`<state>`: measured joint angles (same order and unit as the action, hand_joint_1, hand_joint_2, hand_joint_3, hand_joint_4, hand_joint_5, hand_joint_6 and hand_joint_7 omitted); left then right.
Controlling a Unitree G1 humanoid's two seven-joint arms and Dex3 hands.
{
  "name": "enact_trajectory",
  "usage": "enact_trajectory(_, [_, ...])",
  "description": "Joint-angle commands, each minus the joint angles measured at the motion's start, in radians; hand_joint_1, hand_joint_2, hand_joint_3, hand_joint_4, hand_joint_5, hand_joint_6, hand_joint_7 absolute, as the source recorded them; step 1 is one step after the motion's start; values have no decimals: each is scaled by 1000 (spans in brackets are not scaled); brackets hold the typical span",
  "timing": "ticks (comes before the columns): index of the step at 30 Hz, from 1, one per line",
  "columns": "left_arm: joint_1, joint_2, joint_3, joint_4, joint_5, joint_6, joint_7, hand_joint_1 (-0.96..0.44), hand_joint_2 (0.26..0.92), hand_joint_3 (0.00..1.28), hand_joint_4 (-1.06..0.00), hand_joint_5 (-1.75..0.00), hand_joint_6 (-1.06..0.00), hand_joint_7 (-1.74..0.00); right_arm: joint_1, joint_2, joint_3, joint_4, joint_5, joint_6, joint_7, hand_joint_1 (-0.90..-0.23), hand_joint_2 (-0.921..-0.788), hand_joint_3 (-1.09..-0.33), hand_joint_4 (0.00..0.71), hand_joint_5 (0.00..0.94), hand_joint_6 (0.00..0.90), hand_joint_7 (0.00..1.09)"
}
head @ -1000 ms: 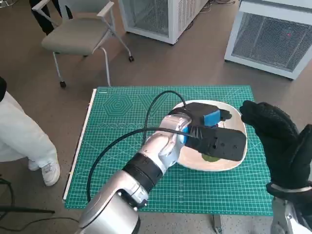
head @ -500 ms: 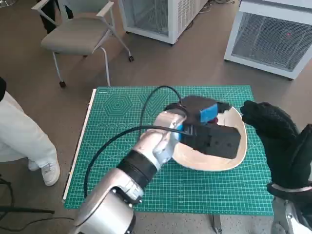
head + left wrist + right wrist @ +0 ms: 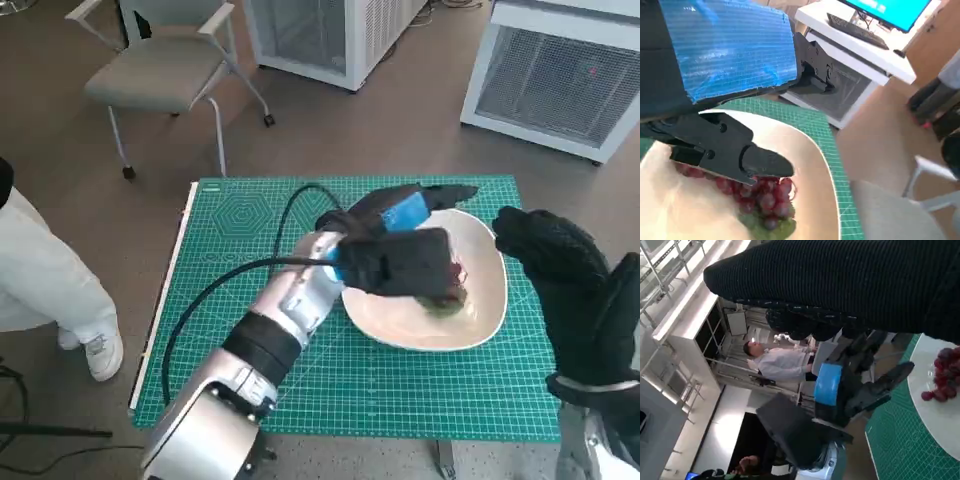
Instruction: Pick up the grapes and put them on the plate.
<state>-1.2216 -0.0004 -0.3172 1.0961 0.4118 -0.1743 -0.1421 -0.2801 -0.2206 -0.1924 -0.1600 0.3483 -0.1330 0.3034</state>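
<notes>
A bunch of red grapes (image 3: 449, 289) with green leaves lies in the white plate (image 3: 484, 322) on the right half of the green mat (image 3: 240, 240). My left hand (image 3: 400, 252), blue tape on its back, hovers over the plate with its fingers (image 3: 446, 193) spread and nothing in them. In the left wrist view a black finger (image 3: 735, 152) passes just above the grapes (image 3: 762, 197) on the plate (image 3: 812, 155). My gloved right hand (image 3: 560, 285) stays raised beside the plate's right rim, holding nothing. The right wrist view shows the grapes (image 3: 942, 385) and the left hand (image 3: 852, 385) apart.
A black cable (image 3: 225, 292) loops from the left forearm over the mat. A person's white-trousered leg (image 3: 40, 275) and shoe (image 3: 103, 355) stand left of the table. A chair (image 3: 165, 70) and white cabinets (image 3: 565, 80) are behind it.
My left hand has risen and drawn back to the left, uncovering some of the grapes lying on the plate. The right hand has stayed where it was.
</notes>
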Motion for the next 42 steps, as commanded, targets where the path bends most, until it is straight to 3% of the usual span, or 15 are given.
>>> enact_trajectory(1, [16, 1, 7, 8, -3, -40, 53, -442, 921, 160, -240, -18, -324, 0, 2, -5, 3, 15, -3, 13, 6, -543, -921, -563, 325, 308, 155, 872])
enact_trajectory(6, [25, -4, 37, 12, -34, -65, 61, -483, 921, 226, -237, -9, -300, 0, 1, -5, 2, 15, 0, 16, 7, -544, -921, -562, 328, 309, 156, 870])
enact_trajectory(11, [45, -15, 120, 4, -137, -85, 10, -550, 921, 299, -225, -2, -283, 0, 3, -5, 3, 10, 2, 20, 7, -544, -921, -562, 329, 309, 156, 870])
enact_trajectory(23, [140, -18, 391, -60, -515, -119, -266, -609, 921, 390, -232, -8, -292, -7, 6, -7, -1, 5, 2, 20, 6, -543, -921, -562, 329, 310, 156, 869])
enact_trajectory(29, [236, 15, 521, -169, -717, -63, -432, -568, 921, 375, -252, -12, -307, -13, 6, -7, -2, 1, 0, 19, 2, -543, -921, -560, 331, 311, 158, 867])
enact_trajectory(33, [324, 48, 584, -267, -823, -7, -517, -505, 921, 291, -257, -11, -312, -13, 6, -5, 0, -1, -3, 16, -1, -543, -921, -560, 332, 311, 159, 865])
enact_trajectory(42, [471, 64, 613, -426, -874, 0, -527, -472, 921, 101, -294, -15, -300, -4, 0, 1, 5, 8, -7, 11, -3, -543, -921, -558, 334, 311, 162, 862])
